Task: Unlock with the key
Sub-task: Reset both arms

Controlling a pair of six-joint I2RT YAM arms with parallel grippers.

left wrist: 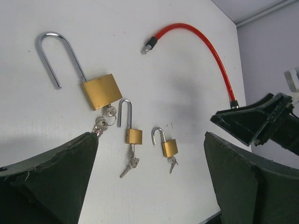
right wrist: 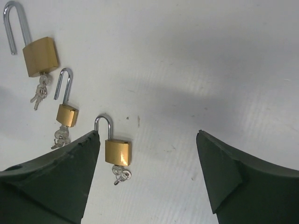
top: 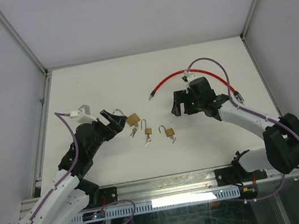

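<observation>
Both tools stand wide open and hold nothing. The right tool (right wrist: 147, 133) hovers over the worktop (top: 105, 85) with its jaws spread. The small padlock (right wrist: 117, 152) lies off to the left of it, clear of the fingers and not between the two. A key (right wrist: 120, 173) sits in the base of that padlock, and the free end of its shackle is out of the body.

Further from the right tool, toward the other arm, lie the middle padlock (left wrist: 133, 136) and then the large padlock (left wrist: 99, 91). Each has keys hanging from its keyhole, and each shackle is swung free at one end. The left tool (top: 113, 121) points at the large padlock, which rests just in front of its fingertips. A red cable (top: 189, 73) curves behind the right tool, well apart from the padlocks.

With all three shackles showing a loose end, the unlocking looks done or nearly so. I judge the step in hand to be the right tool's drawing away from the small padlock.

The next move probably calls for moving the right tool back to its rest at the right, as its fingers are already clear of the lock. If any body proves latched, a tool would have to pinch that key's bow and turn it while the other tool steadies the brass body.
</observation>
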